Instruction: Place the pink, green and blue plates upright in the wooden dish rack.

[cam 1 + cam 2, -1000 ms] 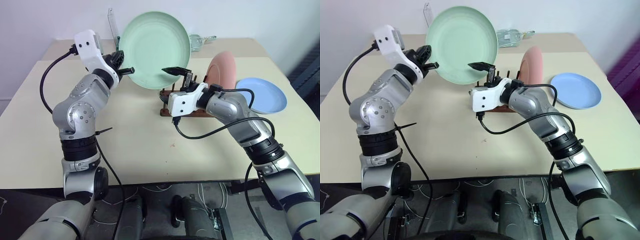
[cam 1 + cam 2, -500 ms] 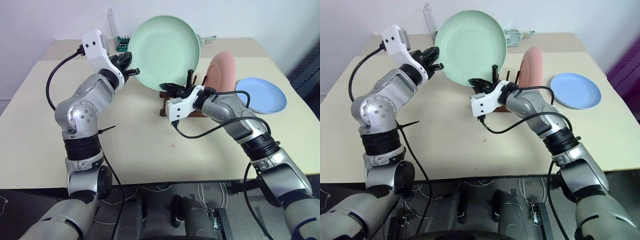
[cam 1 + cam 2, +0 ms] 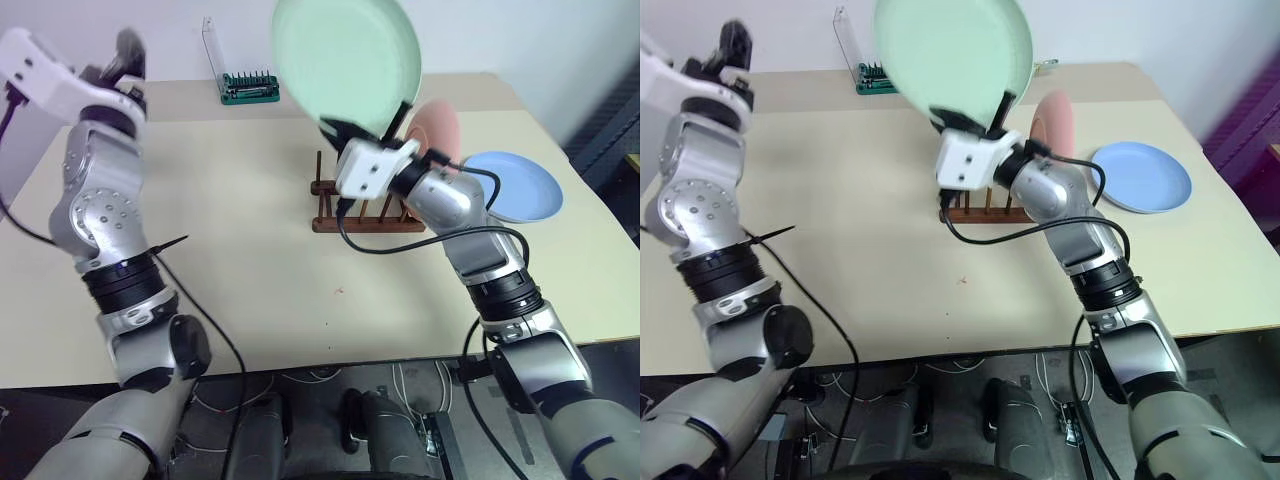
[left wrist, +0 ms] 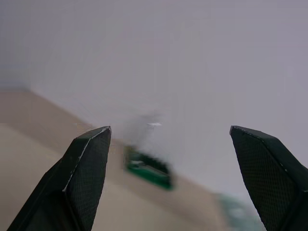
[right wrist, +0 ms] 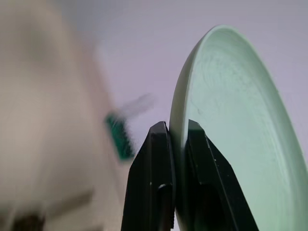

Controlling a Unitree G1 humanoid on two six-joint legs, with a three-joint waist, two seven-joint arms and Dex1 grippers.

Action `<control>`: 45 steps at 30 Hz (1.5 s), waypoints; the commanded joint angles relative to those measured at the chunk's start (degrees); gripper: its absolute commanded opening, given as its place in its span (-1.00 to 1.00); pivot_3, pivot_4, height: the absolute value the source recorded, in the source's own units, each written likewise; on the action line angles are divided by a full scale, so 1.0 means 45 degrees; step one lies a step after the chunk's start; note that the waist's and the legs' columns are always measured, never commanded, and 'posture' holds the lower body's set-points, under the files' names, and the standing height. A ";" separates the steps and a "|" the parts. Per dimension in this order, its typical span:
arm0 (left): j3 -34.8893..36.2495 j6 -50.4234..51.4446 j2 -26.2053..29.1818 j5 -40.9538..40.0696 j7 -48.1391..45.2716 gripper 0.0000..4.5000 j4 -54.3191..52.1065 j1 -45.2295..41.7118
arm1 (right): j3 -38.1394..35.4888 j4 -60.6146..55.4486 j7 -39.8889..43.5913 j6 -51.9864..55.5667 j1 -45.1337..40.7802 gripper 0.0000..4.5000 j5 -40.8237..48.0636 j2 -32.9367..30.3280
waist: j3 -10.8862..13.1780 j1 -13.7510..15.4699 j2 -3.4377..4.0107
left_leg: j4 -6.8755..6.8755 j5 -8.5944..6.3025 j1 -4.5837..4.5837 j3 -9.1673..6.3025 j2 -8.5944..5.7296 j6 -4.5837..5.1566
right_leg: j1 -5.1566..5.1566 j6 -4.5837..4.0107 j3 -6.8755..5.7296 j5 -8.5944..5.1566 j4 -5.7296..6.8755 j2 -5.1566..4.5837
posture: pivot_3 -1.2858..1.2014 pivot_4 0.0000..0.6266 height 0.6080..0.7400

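Observation:
The green plate (image 3: 345,55) is held up on edge above the wooden dish rack (image 3: 365,216). My right gripper (image 3: 368,124) is shut on its lower rim, with one finger on each face (image 5: 161,144). The pink plate (image 3: 441,128) stands upright at the right end of the rack. To the right of the rack, the blue plate (image 3: 512,186) lies flat on the table. My left gripper (image 3: 115,62) is far off to the left of the plate, raised over the table's back left corner. It is open with nothing between its fingers (image 4: 86,168).
A green bit case (image 3: 250,87) with a clear raised lid (image 3: 209,45) sits at the back of the beige table (image 3: 230,250), close to the wall. A cable hangs from each forearm. The table's right edge runs just past the blue plate.
My left gripper opened, let go of the green plate and swung away to the left. My right gripper shut on the plate's lower rim and lifted it. The camera view shifted.

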 commanded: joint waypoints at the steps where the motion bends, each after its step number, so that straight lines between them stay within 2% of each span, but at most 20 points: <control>1: -0.2276 -0.0303 0.0628 0.1251 -0.2214 0.79 -0.0054 0.1489 | -0.1948 -0.2527 0.0238 0.4168 -0.0507 -1.00 0.4944 0.0931 | -0.0003 0.0066 -0.0003 | 0.0009 0.0000 -0.0001 -0.0010 -0.0001 0.0000 | 0.0009 0.0000 -0.0005 0.0000 0.0005 -0.0008 | 0.03 -0.52 0.84; 3: -0.4082 -0.0814 0.1085 0.1887 -0.4153 0.79 -0.0696 0.2960 | -0.3251 -0.3401 -0.0629 0.7095 -0.0507 -1.00 0.7914 0.1422 | -0.0004 0.0077 -0.0002 | 0.0020 -0.0002 -0.0006 -0.0022 0.0002 0.0003 | 0.0025 0.0000 -0.0005 0.0001 0.0000 -0.0018 | 0.03 -0.52 0.84; 5: -0.5645 -0.1295 0.1504 0.2166 -0.6033 0.79 -0.1567 0.4399 | -0.4321 -0.3674 -0.1845 0.8987 -0.0556 -1.00 0.9779 0.1749 | -0.0005 0.0057 -0.0001 | 0.0023 -0.0008 -0.0007 -0.0027 0.0004 0.0007 | 0.0031 -0.0005 0.0000 -0.0002 -0.0008 -0.0031 | 0.03 -0.52 0.84; 7: -0.6277 -0.1924 0.1551 0.2296 -0.6987 0.79 -0.2117 0.5279 | -0.4875 -0.3718 -0.2913 1.0104 -0.0598 -1.00 1.0608 0.1895 | -0.0001 0.0015 0.0005 | 0.0019 -0.0015 -0.0013 -0.0020 0.0015 0.0012 | 0.0012 -0.0012 0.0009 -0.0005 -0.0019 -0.0034 | 0.03 -0.52 0.84; 10: -0.6447 -0.1397 0.1221 0.1348 -0.8014 0.79 -0.2736 0.5857 | -0.5615 -0.3547 -0.4486 1.1475 -0.0610 -1.00 1.2022 0.2375 | 0.0007 -0.0004 0.0021 | 0.0007 -0.0014 -0.0027 -0.0019 0.0039 0.0012 | -0.0040 -0.0027 0.0017 0.0000 -0.0002 -0.0020 | 0.03 -0.52 0.84; 16: -0.6541 -0.0954 0.1092 0.1070 -0.8833 0.79 -0.3043 0.6072 | -0.6612 -0.2685 -0.6768 1.2426 -0.0902 -1.00 1.3191 0.2796 | -0.0008 -0.0016 0.0058 | -0.0008 -0.0012 -0.0018 0.0006 0.0034 0.0015 | -0.0047 -0.0047 0.0016 -0.0016 0.0022 0.0017 | 0.03 -0.52 0.84; 27: -0.6693 -0.0766 0.1164 0.1168 -0.9526 0.79 -0.3445 0.6381 | -0.6943 -0.1274 -0.8551 1.3006 -0.0994 -1.00 1.3797 0.2694 | -0.0006 -0.0014 0.0061 | -0.0006 -0.0012 -0.0022 -0.0001 0.0029 0.0018 | -0.0046 -0.0001 0.0017 -0.0043 0.0018 0.0014 | 0.03 -0.52 0.84; 30: -0.6699 -0.0756 0.1083 0.1239 -0.9524 0.83 -0.3491 0.6372 | -0.6915 -0.1068 -0.8602 1.2863 -0.1169 -0.50 1.3783 0.2631 | -0.0006 -0.0017 0.0062 | -0.0006 -0.0012 -0.0022 -0.0001 0.0030 0.0018 | -0.0045 0.0000 0.0018 -0.0043 0.0016 0.0013 | 0.03 -0.52 0.84; 35: -0.6711 -0.0724 0.1059 0.1272 -0.9535 0.83 -0.3560 0.6362 | -0.6489 -0.1162 -0.8305 1.2615 -0.1309 0.61 1.3268 0.2269 | -0.0004 -0.0007 0.0065 | -0.0007 -0.0012 -0.0025 -0.0010 0.0031 0.0018 | -0.0046 0.0004 0.0017 -0.0046 0.0013 0.0014 | 0.03 -0.52 0.84; 41: -0.6703 -0.0647 0.1052 0.1238 -0.9561 0.83 -0.3569 0.6319 | -0.4471 -0.1895 -0.5781 1.1442 -0.1327 0.61 1.1106 0.0184 | -0.0001 -0.0005 0.0069 | -0.0008 -0.0013 -0.0029 -0.0020 0.0030 0.0020 | -0.0047 0.0009 0.0017 -0.0050 0.0004 0.0009 | 0.03 -0.52 0.84; 45: -0.6724 -0.0653 0.1022 0.1269 -0.9573 0.83 -0.3535 0.6247 | -0.3421 -0.2768 -0.2940 1.0121 -0.1141 0.61 0.9859 -0.1855 | 0.0001 0.0006 0.0073 | -0.0014 -0.0014 -0.0031 -0.0023 0.0027 0.0021 | -0.0056 0.0011 0.0019 -0.0051 0.0001 0.0011 | 0.03 -0.52 0.84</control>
